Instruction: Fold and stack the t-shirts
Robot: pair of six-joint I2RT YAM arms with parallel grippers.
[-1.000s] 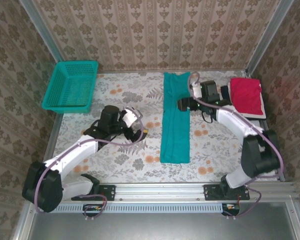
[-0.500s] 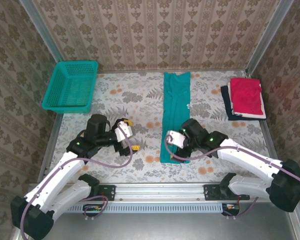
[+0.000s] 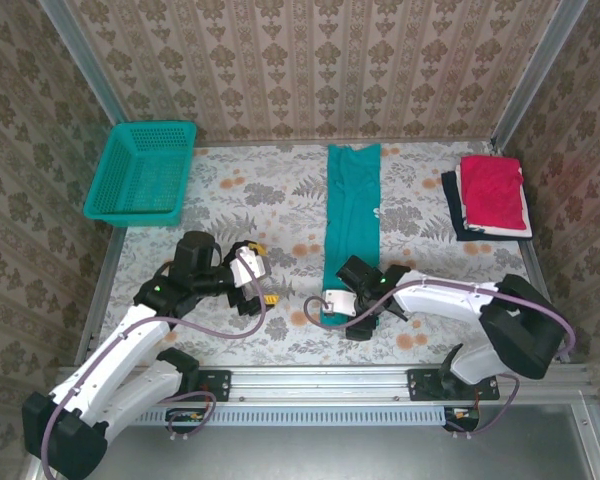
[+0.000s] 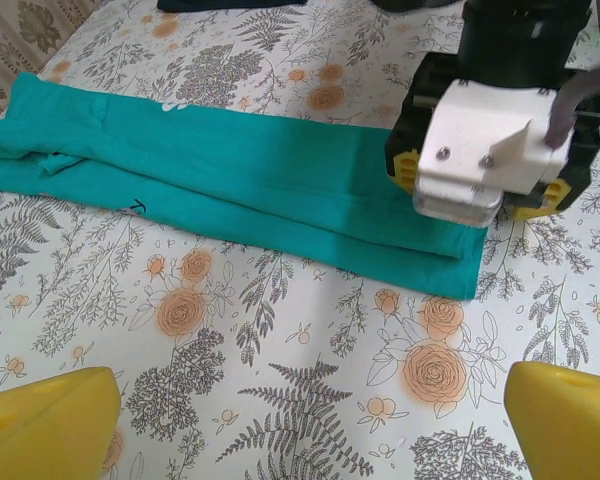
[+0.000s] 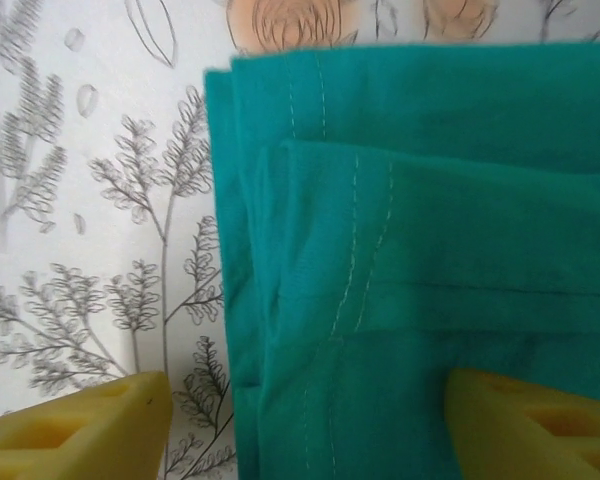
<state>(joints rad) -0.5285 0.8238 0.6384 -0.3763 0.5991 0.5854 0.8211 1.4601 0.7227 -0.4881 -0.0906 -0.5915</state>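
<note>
A teal-green t-shirt (image 3: 352,215) is seen folded lengthwise into a long, narrow strip and laid flat on the table (image 3: 230,200); the table is covered by a pale cloth printed with grey ferns and orange roses. The strip is set near the table's middle, running from the far edge toward the near rail; a small fleck of white print is visible at its right edge. In the left wrist view the soft knit (image 4: 230,180) is shown in overlapping layers, with a low ridge along the fold and a squared-off near end.

The right gripper (image 3: 348,315) is lowered onto the near end of the strip. In its own wrist view its yellow fingers (image 5: 75,420) are held apart; one is placed over the bare table just beside the shirt's edge, the other over the fabric, so that the hemmed corner (image 5: 430,200), with its doubled stitch lines, is straddled. The cloth is seen lying flat between the fingers, and nothing is clamped.

The left gripper (image 3: 264,272) is held over the bare table to the left of the strip, apart from it; its jaws are spread to their widest and nothing is held. Its blunt yellow pads (image 4: 45,410) are seen at the lower corners of its own view.

A red t-shirt (image 3: 493,190), folded into a neat rectangle, is stacked on a dark navy t-shirt (image 3: 450,200) at the far right corner, well apart from the strip; a teal plastic mesh basket (image 3: 140,170), rectangular with sloping latticed walls, is placed at the far left corner.
</note>
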